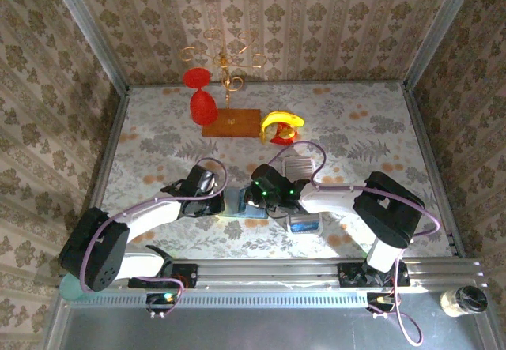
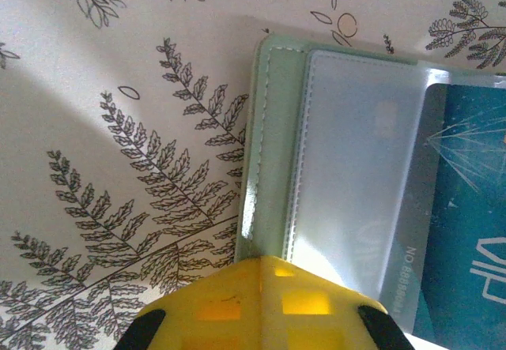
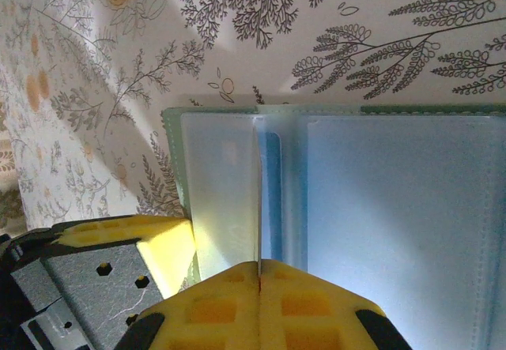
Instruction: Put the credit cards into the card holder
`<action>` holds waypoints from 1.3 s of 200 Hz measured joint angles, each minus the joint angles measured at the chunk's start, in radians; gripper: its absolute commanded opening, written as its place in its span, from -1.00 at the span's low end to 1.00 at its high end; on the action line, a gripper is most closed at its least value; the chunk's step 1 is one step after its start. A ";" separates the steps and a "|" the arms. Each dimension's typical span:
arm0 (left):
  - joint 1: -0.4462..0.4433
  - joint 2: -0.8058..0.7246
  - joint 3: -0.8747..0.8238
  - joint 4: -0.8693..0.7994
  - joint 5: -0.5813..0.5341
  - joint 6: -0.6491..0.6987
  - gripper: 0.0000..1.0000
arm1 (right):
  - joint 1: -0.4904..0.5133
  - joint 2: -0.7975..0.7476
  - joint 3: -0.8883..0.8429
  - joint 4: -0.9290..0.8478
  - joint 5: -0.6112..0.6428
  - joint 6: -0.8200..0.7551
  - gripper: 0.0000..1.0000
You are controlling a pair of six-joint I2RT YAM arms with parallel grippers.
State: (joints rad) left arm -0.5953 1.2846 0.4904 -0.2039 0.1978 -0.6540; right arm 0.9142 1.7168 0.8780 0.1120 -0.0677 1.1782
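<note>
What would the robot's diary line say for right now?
left gripper: shut on card holder edge | right gripper: shut on thin sheet | blue card: on open holder

The top view looks down from behind; both wrist views closely share the card holder point(image 2: 275, 137).

The blue card point(image 2: 466, 231) is cut off at right.
</note>
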 measured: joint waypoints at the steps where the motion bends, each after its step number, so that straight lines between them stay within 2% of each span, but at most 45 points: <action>1: 0.000 0.000 0.000 0.000 0.000 0.000 -1.00 | 0.000 0.000 0.000 0.000 0.000 0.000 -1.00; 55: 0.000 0.000 -0.002 0.004 0.000 0.000 -1.00 | 0.000 0.013 0.000 0.040 -0.021 -0.004 -1.00; 74: 0.000 0.000 -0.002 0.004 0.000 0.000 -1.00 | 0.000 0.015 0.000 0.045 -0.024 -0.012 -0.81; 112: -0.002 0.000 -0.004 0.008 -0.002 -0.001 -1.00 | 0.000 0.043 0.023 0.013 -0.037 -0.033 -0.31; 154: -0.006 -0.001 -0.004 0.008 -0.008 -0.004 -1.00 | 0.000 0.047 0.077 -0.111 -0.013 -0.069 -0.13; 177: -0.006 -0.002 -0.005 0.010 -0.008 -0.004 -1.00 | 0.001 0.047 0.121 -0.191 0.008 -0.092 -0.11; 213: -0.007 -0.002 -0.006 0.010 -0.008 -0.004 -1.00 | 0.008 0.048 0.146 -0.262 0.024 -0.113 -0.28; 260: -0.013 -0.002 -0.006 0.011 -0.013 -0.005 -1.00 | 0.023 0.083 0.181 -0.298 0.027 -0.128 -0.39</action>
State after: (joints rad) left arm -0.6083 1.2827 0.4843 -0.1928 0.1848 -0.6586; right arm 0.9375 1.8000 1.0592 -0.1856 -0.0402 1.0500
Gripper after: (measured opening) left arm 0.050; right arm 0.315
